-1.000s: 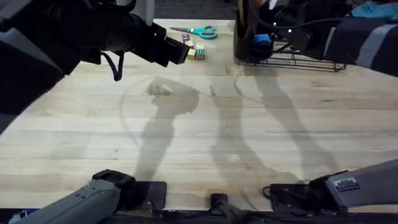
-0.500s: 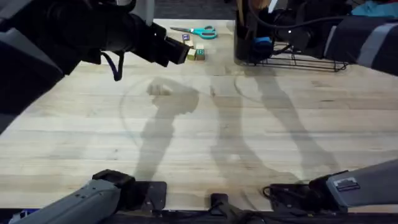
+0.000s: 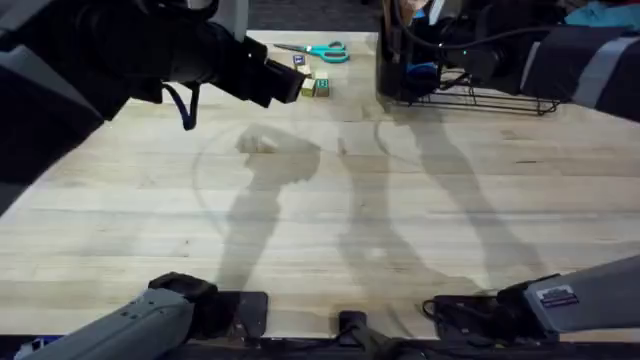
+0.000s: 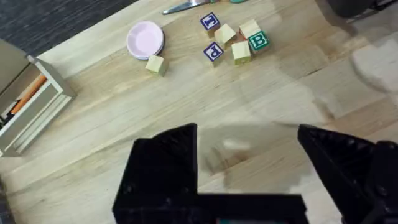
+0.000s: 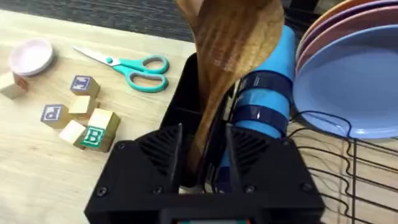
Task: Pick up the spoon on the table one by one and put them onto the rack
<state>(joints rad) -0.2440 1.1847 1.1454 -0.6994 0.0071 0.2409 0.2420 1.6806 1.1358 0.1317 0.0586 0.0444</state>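
Right arm is over at the rack (image 3: 480,98), far right corner of the tabletop (image 3: 330,220), and its right gripper (image 5: 202,152) has the jaws opening, letting go of the handle of a wooden spoon (image 5: 233,43). The spoon stands bowl-up, its handle running down into the rack's black utensil holder (image 5: 186,93), with a blue cylinder (image 5: 264,93) just beside it. Stacked plates (image 5: 354,74), pink over blue, stand in the wire section next door. Teal scissors (image 5: 134,67) and lettered blocks (image 5: 84,118) lie on the wood near the rack. Left gripper (image 4: 249,162) hangs over bare tabletop, jaws spread wide, nothing between them. A small pink dish (image 4: 145,39) sits beyond, beside a beige stand (image 4: 28,106).
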